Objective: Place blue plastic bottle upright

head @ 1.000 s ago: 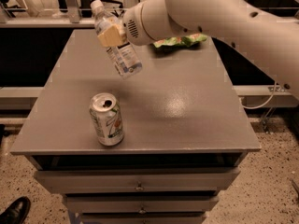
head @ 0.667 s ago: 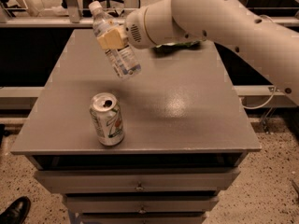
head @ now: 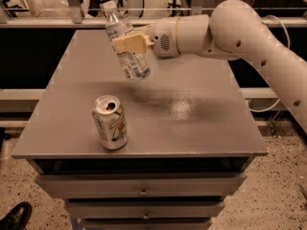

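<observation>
Grey and bare in the middle, the tabletop (head: 201, 128) sat on a cabinet of drawers (head: 144, 186), with a railing and a dark gap behind it and speckled floor below. A white arm (head: 249, 32) reached in from the right, above the far half of the table, and ended in the gripper (head: 128, 44). Its tan jaws were clenched on the bottle (head: 135, 66), gripping it across the middle of the body, about at the label. The bottle was in the air over the far left part of the table, touching nothing else. It was tilted, with its white cap (head: 109, 6) up and to the left above the jaws, and its clear base down and to the right below them. A faint shadow lay on the tabletop under it. Well apart from it, near the front left edge, a silver soda can (head: 110, 122) stood upright with its open top showing. A black shoe (head: 17, 216) showed on the floor at the lower left corner.
</observation>
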You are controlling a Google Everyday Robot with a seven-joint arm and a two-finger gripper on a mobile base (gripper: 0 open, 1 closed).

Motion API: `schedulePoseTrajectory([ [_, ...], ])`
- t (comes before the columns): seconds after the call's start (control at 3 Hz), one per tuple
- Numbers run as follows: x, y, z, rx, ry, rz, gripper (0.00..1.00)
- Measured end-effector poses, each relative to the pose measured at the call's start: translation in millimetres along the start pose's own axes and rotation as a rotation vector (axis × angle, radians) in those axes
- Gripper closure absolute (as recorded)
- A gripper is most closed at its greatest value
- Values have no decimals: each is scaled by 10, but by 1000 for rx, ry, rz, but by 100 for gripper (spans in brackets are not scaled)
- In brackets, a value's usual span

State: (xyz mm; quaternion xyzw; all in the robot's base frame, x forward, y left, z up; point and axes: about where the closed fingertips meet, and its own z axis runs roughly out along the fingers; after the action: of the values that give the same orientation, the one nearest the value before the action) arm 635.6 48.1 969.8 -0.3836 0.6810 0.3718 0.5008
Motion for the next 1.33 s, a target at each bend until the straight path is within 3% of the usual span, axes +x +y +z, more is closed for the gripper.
schedulePoseTrajectory([
  [0.33, 48, -77, -226, -69, -50, -113, 100],
  [0.67, 88, -69, -293, -96, -55, -192, 100],
  [1.33, 146, -114, -361, -116, -53, -213, 100],
])
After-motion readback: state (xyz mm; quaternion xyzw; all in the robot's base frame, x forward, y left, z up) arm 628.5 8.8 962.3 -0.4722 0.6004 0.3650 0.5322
